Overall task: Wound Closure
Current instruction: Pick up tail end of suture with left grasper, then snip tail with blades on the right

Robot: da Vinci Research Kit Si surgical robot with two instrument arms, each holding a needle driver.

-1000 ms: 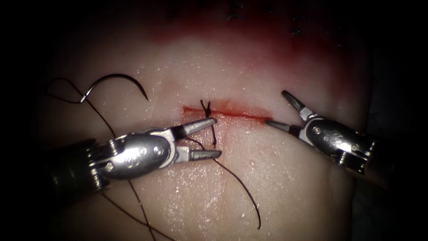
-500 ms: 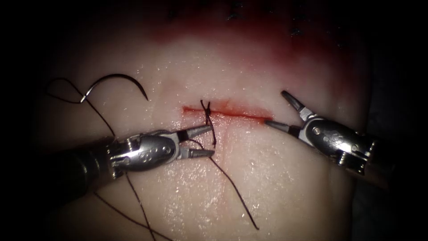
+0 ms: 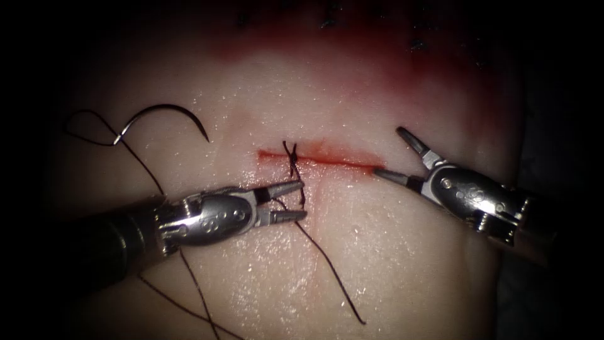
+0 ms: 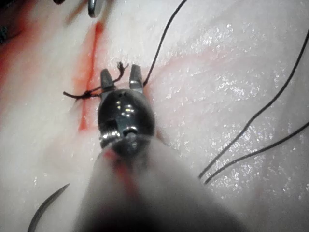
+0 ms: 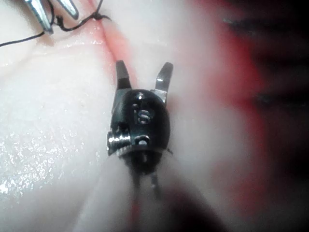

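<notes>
- Needle lies free on the tissue, upper left, outside the cut.
- Left tool: jaws spread around the knot's thread tail, gripping nothing.
- Right tool: jaws spread, empty, at the cut's right end.

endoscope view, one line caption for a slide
Left tool open around thread tail by knot; right tool open, empty; needle lying free.

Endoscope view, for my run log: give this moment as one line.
left claw: open, empty, by knot | right claw: open, empty, right end of cut | needle: free on tissue, left of cut
</notes>
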